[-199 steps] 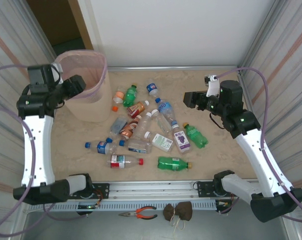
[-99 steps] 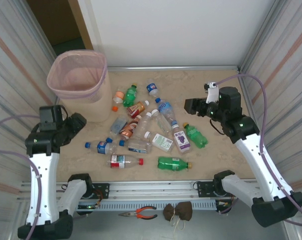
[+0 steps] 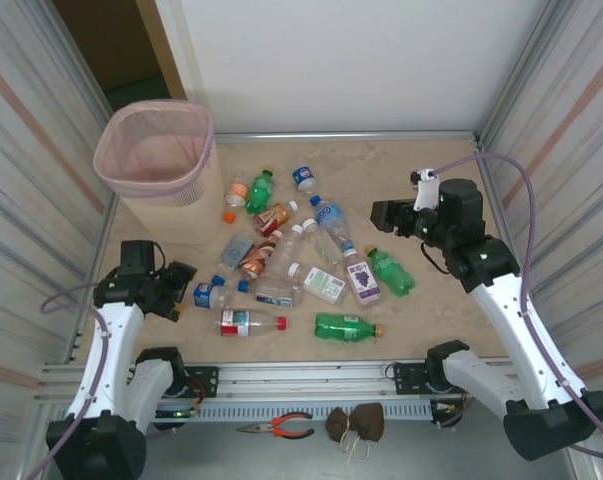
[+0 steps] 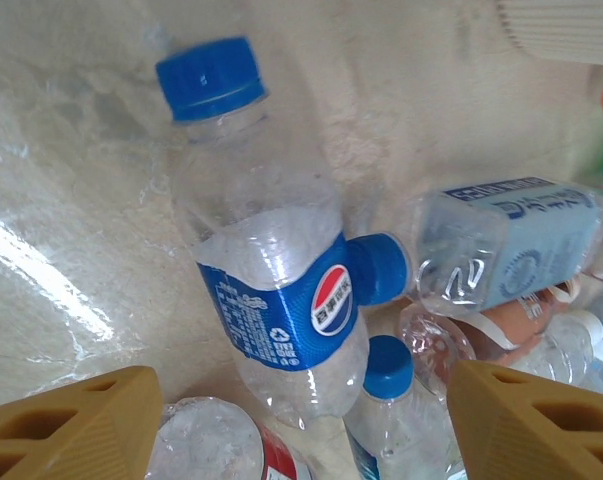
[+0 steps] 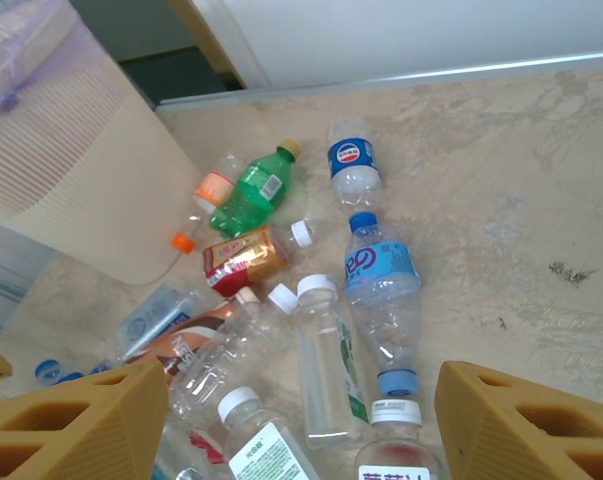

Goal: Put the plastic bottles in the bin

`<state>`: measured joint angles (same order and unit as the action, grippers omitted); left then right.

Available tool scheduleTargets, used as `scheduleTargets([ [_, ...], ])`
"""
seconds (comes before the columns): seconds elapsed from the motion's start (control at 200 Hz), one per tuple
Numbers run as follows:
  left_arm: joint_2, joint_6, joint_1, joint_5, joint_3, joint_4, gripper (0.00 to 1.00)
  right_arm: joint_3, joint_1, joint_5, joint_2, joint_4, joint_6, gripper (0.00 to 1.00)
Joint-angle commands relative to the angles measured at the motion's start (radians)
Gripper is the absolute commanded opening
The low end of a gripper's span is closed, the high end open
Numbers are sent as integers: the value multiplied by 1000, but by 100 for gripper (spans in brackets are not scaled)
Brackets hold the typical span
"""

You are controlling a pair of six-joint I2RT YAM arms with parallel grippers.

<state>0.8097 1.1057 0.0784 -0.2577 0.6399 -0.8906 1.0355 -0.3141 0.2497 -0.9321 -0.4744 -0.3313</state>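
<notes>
Left claw (image 4: 301, 385) hangs low at the near left, fingers spread wide and gripping nothing. A blue-capped Pepsi bottle (image 4: 281, 300) lies on the bench (image 3: 441, 320) right under the gap. Right claw (image 5: 301, 380) is up over the right side, also spread apart and empty. The plastic bottles (image 3: 281, 255) lie scattered mid-bench, and the bin (image 3: 171, 205) stands far left.
</notes>
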Motion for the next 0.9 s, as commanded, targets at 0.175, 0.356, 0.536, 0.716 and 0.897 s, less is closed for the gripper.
scheduleTargets([
  [0.175, 81, 190, -3, -96, -94, 161, 75, -2, -6, -37, 22, -11, -11, 70],
  [0.356, 169, 186, -5, -102, -69, 215, 74, -1, -6, -53, 24, -14, -9, 70],
  [0.536, 274, 173, -10, -99, -48, 236, 76, 1, -6, -73, 29, -19, -8, 70],
  [0.716, 372, 174, -13, -106, -58, 282, 77, -3, -6, -92, 38, -23, -3, 71],
  [0.897, 440, 170, -16, -86, -68, 308, 77, -7, -6, -100, 45, -34, 7, 71],
])
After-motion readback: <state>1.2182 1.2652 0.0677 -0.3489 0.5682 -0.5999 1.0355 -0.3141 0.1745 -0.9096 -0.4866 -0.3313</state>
